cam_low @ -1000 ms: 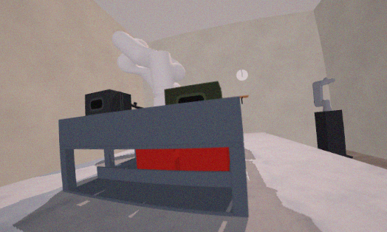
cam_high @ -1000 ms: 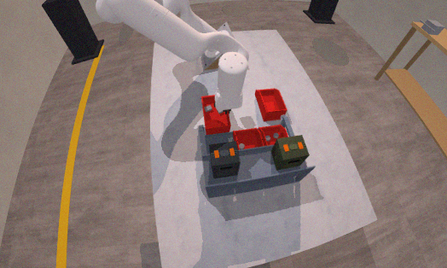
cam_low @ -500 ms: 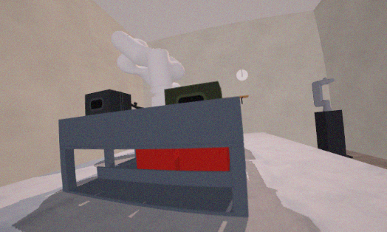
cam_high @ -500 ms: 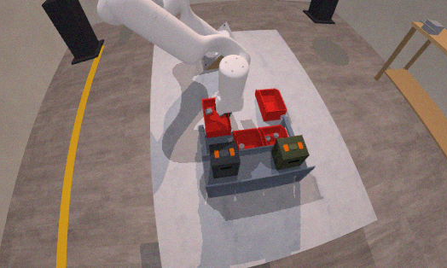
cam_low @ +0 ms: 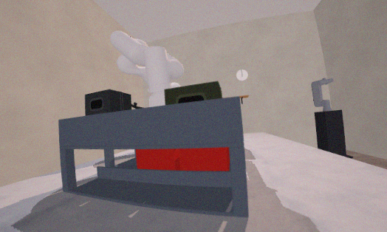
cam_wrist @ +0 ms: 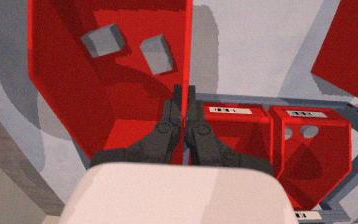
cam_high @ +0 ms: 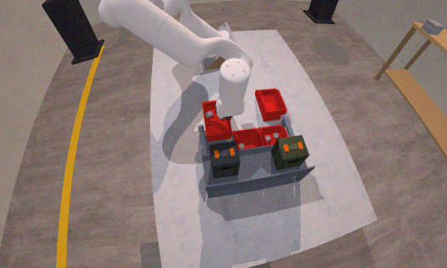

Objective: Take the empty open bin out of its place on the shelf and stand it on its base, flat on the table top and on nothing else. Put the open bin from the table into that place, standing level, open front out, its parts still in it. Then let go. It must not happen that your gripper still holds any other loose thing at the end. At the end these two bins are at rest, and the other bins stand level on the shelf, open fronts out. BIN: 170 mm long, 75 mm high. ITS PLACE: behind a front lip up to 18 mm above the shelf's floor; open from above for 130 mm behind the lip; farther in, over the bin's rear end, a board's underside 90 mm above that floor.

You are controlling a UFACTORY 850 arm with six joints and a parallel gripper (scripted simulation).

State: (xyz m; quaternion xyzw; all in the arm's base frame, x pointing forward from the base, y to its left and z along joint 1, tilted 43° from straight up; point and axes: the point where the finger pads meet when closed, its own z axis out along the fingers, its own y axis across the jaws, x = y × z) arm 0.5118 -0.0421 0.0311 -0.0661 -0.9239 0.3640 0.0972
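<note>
My gripper is shut on the right side wall of the red open bin, which holds two grey parts. In the overhead view this bin hangs under the wrist with its rear end over the left-hand place of the grey shelf. I cannot tell whether it touches the lip. The empty red bin stands on the table in front of the shelf, to the right, and also shows in the wrist view.
Two more red bins sit in the middle and right places; the right one holds round parts. A black box and a green box stand on the shelf's top board. The rear view shows red bin backs.
</note>
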